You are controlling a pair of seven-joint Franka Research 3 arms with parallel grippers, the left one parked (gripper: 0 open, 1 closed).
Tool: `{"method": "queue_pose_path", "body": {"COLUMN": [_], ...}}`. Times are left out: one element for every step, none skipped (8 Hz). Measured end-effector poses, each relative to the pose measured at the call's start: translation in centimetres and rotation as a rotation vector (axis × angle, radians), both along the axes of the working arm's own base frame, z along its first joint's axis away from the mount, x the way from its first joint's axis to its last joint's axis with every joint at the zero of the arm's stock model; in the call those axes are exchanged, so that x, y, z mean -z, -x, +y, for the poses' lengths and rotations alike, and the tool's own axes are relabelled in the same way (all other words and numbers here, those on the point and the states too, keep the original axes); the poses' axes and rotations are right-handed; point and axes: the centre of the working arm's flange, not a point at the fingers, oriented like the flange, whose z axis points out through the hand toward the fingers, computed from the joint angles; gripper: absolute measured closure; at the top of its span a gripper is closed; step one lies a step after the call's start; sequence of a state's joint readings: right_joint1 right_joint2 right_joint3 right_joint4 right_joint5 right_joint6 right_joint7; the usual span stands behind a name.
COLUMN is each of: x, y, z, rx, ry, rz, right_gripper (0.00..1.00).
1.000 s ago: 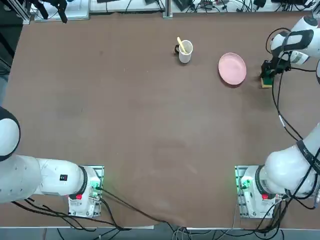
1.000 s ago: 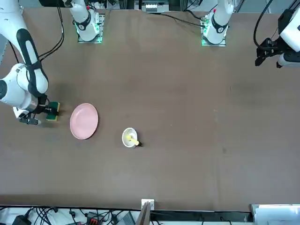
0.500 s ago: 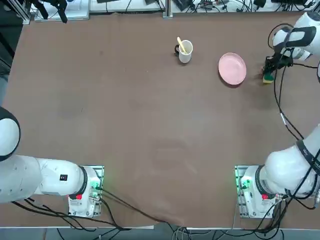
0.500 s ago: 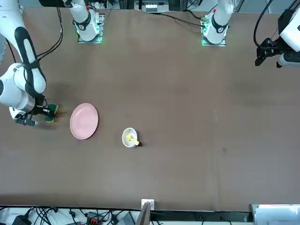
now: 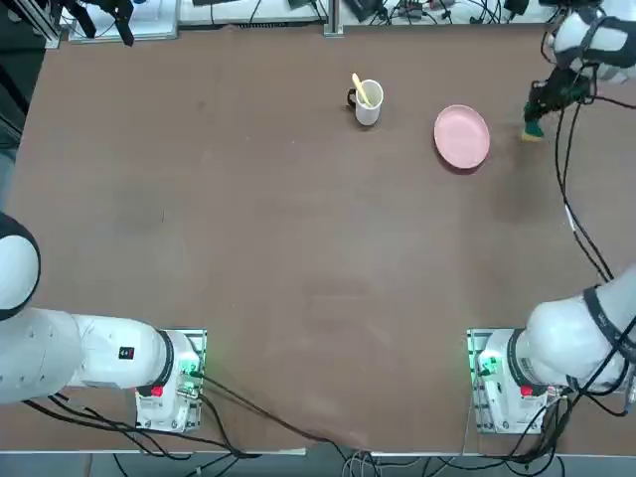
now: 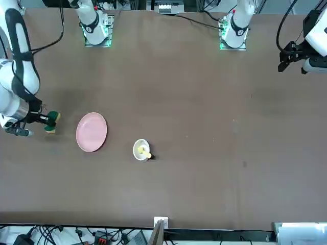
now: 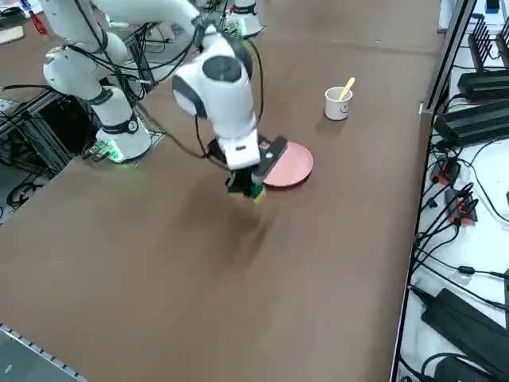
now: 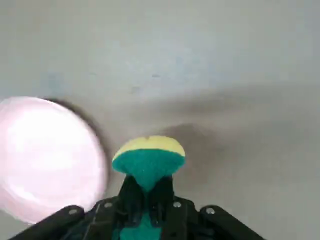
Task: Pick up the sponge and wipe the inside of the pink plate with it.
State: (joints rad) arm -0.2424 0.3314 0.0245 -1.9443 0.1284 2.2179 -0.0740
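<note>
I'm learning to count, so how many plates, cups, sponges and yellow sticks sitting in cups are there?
Plates: 1, the pink plate
Cups: 1, the white mug
Sponges: 1, the sponge in the right gripper
Yellow sticks in cups: 1, the yellow utensil
Total: 4

"Taking the pink plate [image 5: 462, 136] as centre, twelve away from the right arm's base [image 5: 509, 393], what's in the way?"
"White mug [image 5: 369, 111] between nine and ten, cables [image 5: 565, 194] around four."
"And the right gripper [image 8: 148, 186]?"
"Between three and four, the sponge [image 8: 149, 162] jutting past its fingertips. Bare worktop [image 5: 298, 248] lies between it and the plate, and there's a wide stretch at seven."
</note>
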Motion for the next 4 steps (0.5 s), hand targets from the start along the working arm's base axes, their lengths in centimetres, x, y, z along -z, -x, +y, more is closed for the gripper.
{"method": "queue_pose_path", "body": {"x": [-0.4,-0.5,-0.2,0.5], "y": [-0.9,-1.6,-2.2,-2.8], "z": [3.6,7.2,10.6,13.9], "rx": [0.075,0.143,0.194,0.237], "ry": [-0.017,-0.024,-0.025,-0.025], "rz": [0.006,0.017,0.026,0.032], "right_gripper": [0.9,0.9,0.9,0.9]}}
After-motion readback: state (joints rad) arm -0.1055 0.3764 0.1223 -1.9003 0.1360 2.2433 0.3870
